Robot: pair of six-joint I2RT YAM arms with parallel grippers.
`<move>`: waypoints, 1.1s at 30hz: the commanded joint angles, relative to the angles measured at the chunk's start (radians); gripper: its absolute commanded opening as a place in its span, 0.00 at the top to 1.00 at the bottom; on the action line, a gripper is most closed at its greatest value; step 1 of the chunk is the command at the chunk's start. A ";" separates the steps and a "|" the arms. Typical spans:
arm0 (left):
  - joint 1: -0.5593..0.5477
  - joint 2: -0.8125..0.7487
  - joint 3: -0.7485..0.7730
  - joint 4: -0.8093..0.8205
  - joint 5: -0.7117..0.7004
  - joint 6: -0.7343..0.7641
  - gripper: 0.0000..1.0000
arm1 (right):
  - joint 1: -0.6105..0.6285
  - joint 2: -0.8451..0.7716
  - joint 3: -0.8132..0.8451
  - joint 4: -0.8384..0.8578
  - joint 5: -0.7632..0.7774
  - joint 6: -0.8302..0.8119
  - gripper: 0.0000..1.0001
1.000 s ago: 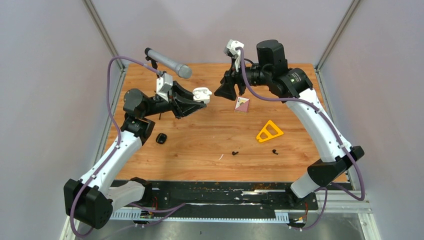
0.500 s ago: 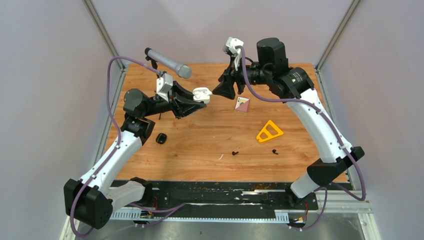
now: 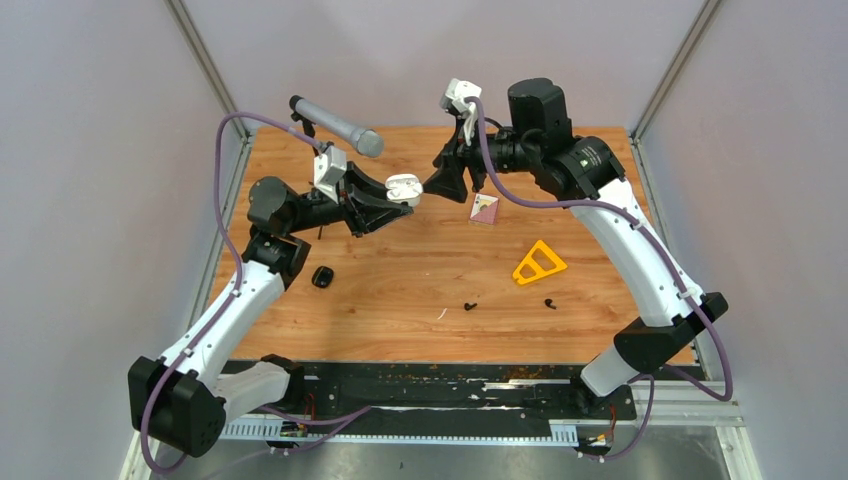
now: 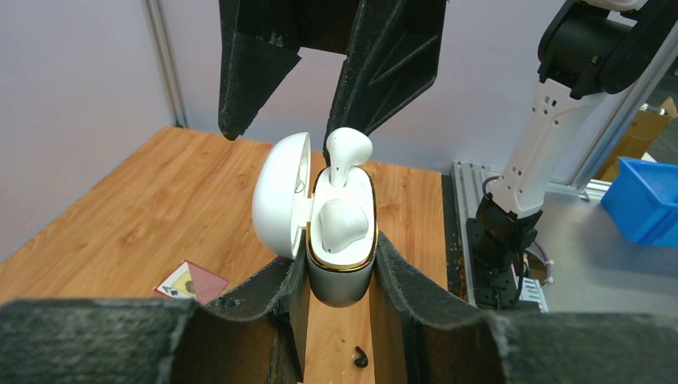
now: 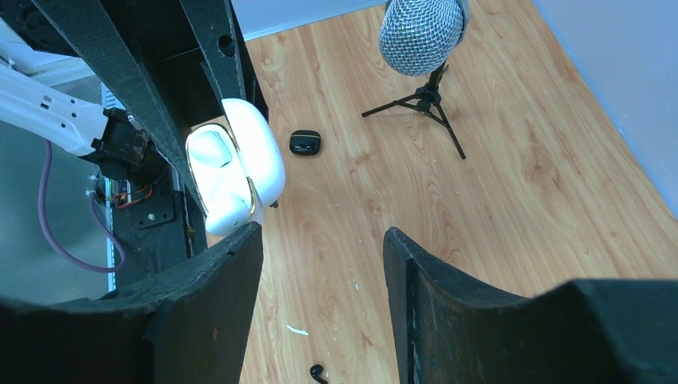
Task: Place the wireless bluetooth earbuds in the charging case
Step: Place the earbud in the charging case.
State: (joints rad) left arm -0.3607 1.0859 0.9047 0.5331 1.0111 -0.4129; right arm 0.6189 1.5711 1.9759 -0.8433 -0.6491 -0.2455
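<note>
1. The left gripper [image 4: 340, 250] is clamped on the white charging case [image 4: 340, 282]. One finger presses each side of the case's lower body and holds it in the air above the table [image 3: 420, 270].
2. The case stands open, with its lid [image 4: 280, 196] swung out to one side and a gold rim around the mouth.
3. One white earbud [image 4: 344, 224] lies fully seated in its pocket inside the case.
4. A second white earbud [image 4: 349, 148] stands stem-down in the other pocket, with its rounded head well above the rim.
5. The right gripper [image 5: 321, 236] hangs just over the case with its jaws apart and nothing between them. In the left wrist view one finger sits right beside the raised earbud's head, but I cannot tell whether they touch.
6. On the wood below, a black charging case [image 3: 322, 277] sits closed near the left arm.
7. One black earbud [image 3: 470, 305] and another black earbud [image 3: 549, 302] lie apart toward the near edge, with a thin white sliver [image 3: 441, 314] just left of the first.
8. A yellow triangle [image 3: 540, 262] and a small card [image 3: 485, 209] lie on the right half of the table.
9. A grey microphone [image 3: 335, 127] on a tripod stands at the far left corner.
</note>
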 commanded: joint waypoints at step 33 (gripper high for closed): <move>-0.012 -0.003 0.011 -0.003 -0.002 0.010 1.00 | 0.015 0.049 0.175 -0.146 0.027 -0.115 0.41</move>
State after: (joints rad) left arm -0.3664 1.0985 0.9043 0.5095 1.0016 -0.4133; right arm 0.6281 1.6131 2.1155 -0.9916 -0.6106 -0.3550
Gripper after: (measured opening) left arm 0.356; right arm 0.593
